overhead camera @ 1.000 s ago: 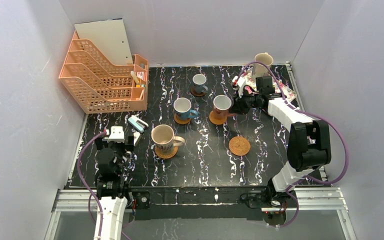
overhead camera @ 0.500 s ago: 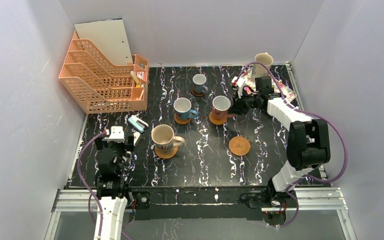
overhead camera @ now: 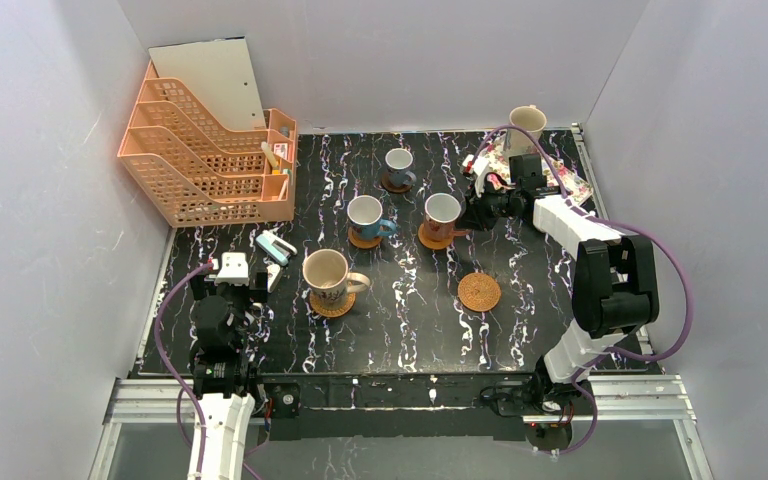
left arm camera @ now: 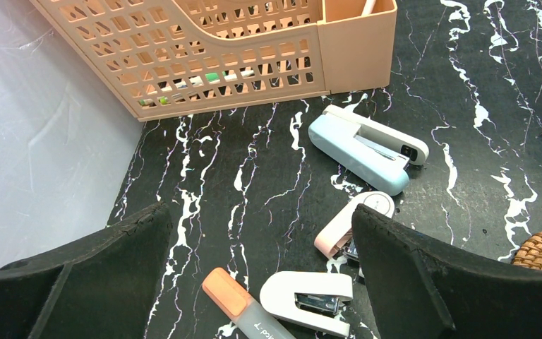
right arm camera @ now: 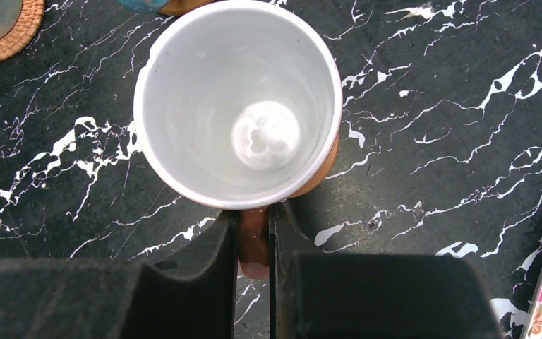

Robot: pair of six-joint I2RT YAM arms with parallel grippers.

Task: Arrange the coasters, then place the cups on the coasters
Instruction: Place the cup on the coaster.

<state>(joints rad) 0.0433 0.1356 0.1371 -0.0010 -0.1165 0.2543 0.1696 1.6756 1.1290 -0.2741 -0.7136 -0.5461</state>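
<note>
My right gripper (right arm camera: 253,215) is shut on the handle (right arm camera: 253,244) of the brownish-orange cup (right arm camera: 240,99), which is over a wooden coaster (overhead camera: 430,239) mid-table. I cannot tell whether the cup rests on it. One blue cup (overhead camera: 398,163) stands on a dark coaster (overhead camera: 392,186). Another blue cup (overhead camera: 366,214) stands on a brown coaster (overhead camera: 361,241). A beige cup (overhead camera: 326,272) sits on a wicker coaster (overhead camera: 334,305). A second wicker coaster (overhead camera: 479,292) lies bare. Another beige cup (overhead camera: 526,121) stands at the far right. My left gripper (left arm camera: 261,275) hangs open over the staplers, holding nothing.
A floral tray (overhead camera: 572,185) lies at the back right beside the right arm. An orange file organiser (overhead camera: 205,160) fills the back left. A blue stapler (left arm camera: 363,147), a pink stapler (left arm camera: 342,226), a white staple remover (left arm camera: 310,300) and an orange highlighter (left arm camera: 236,300) lie under the left gripper.
The right gripper and the brownish-orange cup have hardly moved. The left arm has not moved.
</note>
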